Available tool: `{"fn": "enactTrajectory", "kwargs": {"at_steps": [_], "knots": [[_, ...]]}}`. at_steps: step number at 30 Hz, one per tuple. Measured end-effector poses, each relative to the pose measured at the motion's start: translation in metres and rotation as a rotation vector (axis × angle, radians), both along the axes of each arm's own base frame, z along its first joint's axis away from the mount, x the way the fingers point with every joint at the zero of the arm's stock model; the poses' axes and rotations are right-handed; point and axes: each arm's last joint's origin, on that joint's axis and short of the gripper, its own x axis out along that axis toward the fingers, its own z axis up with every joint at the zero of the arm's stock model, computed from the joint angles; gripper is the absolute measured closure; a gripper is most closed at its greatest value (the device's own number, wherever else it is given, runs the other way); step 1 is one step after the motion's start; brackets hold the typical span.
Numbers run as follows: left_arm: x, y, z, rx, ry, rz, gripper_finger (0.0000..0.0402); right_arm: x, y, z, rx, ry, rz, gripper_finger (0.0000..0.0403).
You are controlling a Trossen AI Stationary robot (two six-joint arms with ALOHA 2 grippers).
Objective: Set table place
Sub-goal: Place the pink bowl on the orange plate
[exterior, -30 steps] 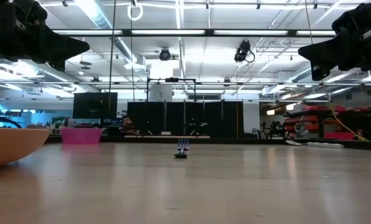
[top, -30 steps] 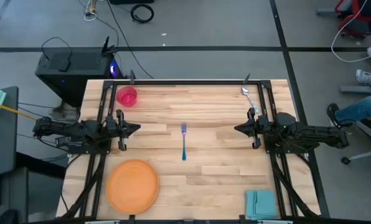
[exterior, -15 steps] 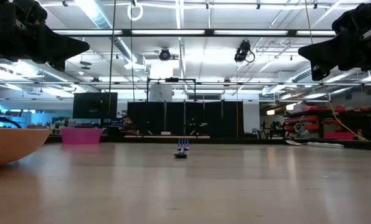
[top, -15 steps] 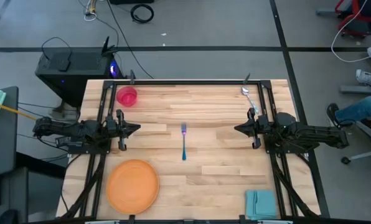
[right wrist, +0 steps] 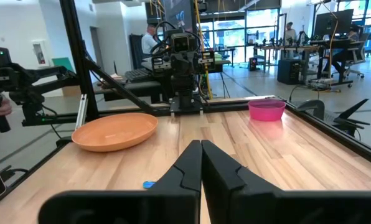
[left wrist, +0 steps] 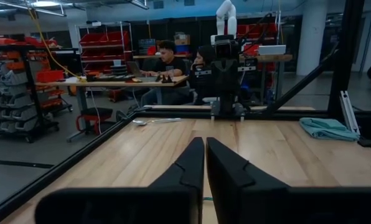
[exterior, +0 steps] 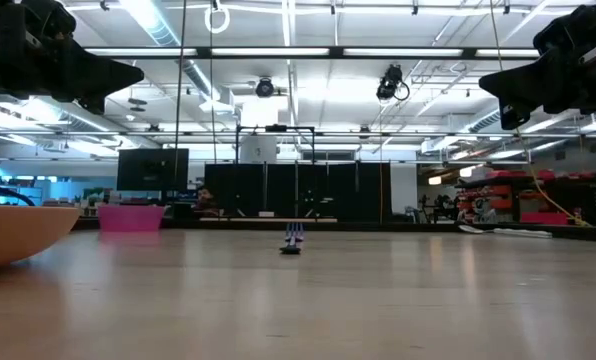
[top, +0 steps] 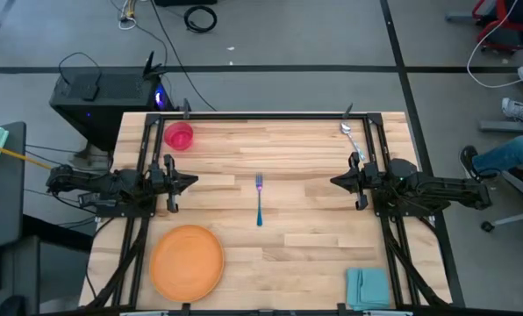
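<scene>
The orange plate (top: 187, 261) lies flat near the table's near-left corner. The pink cup (top: 179, 136) stands at the far-left. The blue-handled fork (top: 259, 199) lies in the middle, tines toward the far edge. The silver spoon (top: 350, 134) lies at the far-right, by the rail. My left gripper (top: 194, 182) hovers shut above the table's left side, pointing right. My right gripper (top: 333, 182) hovers shut above the right side, pointing left. Both are raised clear of the wood (exterior: 298, 300). The plate (right wrist: 115, 130) and cup (right wrist: 266, 110) show in the right wrist view.
A folded teal napkin (top: 368, 287) lies at the near-right corner. Black rails (top: 143, 158) run along both sides under the arms. A seated person's legs (top: 507, 158) are right of the table. People sit at desks beyond the table (left wrist: 167, 59). Bare planks surround the fork.
</scene>
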Motion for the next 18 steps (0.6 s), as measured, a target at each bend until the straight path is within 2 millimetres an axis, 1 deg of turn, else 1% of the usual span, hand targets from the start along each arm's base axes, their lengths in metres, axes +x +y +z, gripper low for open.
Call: {"fn": "enactTrajectory", "kwargs": {"at_steps": [9, 14, 18], "knots": [[0.0000, 0.0001, 0.0001, 0.000, 0.000, 0.001, 0.0392, 0.0000, 0.0000, 0.0000, 0.000, 0.000, 0.000, 0.0390], [-0.0001, 0.0001, -0.0004, -0.021, 0.008, -0.001, 0.0389, 0.0000, 0.0000, -0.0001, 0.000, 0.000, 0.000, 0.0390], [-0.0002, 0.0001, 0.0003, 0.011, 0.009, 0.002, 0.0392, 0.0000, 0.0000, 0.0003, -0.005, -0.004, 0.000, 0.0390]]}}
